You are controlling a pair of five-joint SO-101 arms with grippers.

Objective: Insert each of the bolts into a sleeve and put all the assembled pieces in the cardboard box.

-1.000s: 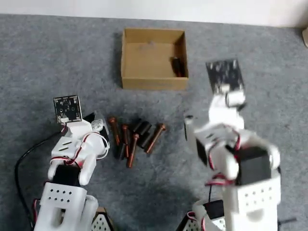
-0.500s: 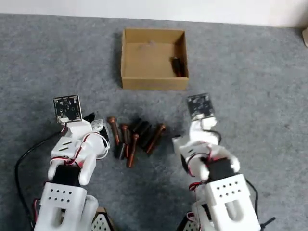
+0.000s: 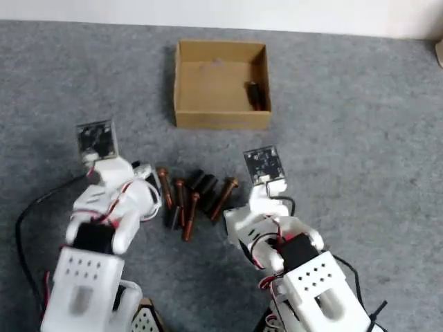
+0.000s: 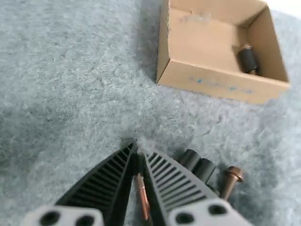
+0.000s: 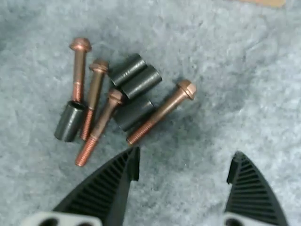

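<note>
Hovering just beside the pile, right hand (image 5: 186, 154) has its fingers (image 5: 123, 181) spread wide apart over grey tabletop (image 3: 374, 138), near the threaded ends of the bolts (image 5: 162, 110)

Four copper bolts lie loose on the tabletop between the two arms, heads toward the cardboard box (image 3: 221, 119), shanks fanned and partly touching. Three dark sleeves (image 5: 140, 82) lie bunched together in the middle of the pile, between the bolt nearest the right arm and the other three. A fourth sleeve (image 5: 68, 120) sits at the left-arm side of the pile, touching the threaded end of the outermost bolt there

Left hand (image 4: 137, 146) is above the left-arm edge of the pile, fingertips together, gripping nothing I can make out. A thin slit between the fingers shows one bolt shank (image 4: 141, 195) lying on the tabletop below

Box stands open at the far side of the tabletop, well apart from the pile. One assembled piece (image 3: 255, 95) lies inside it, against the wall on the right arm's side, toward the near corner
</note>
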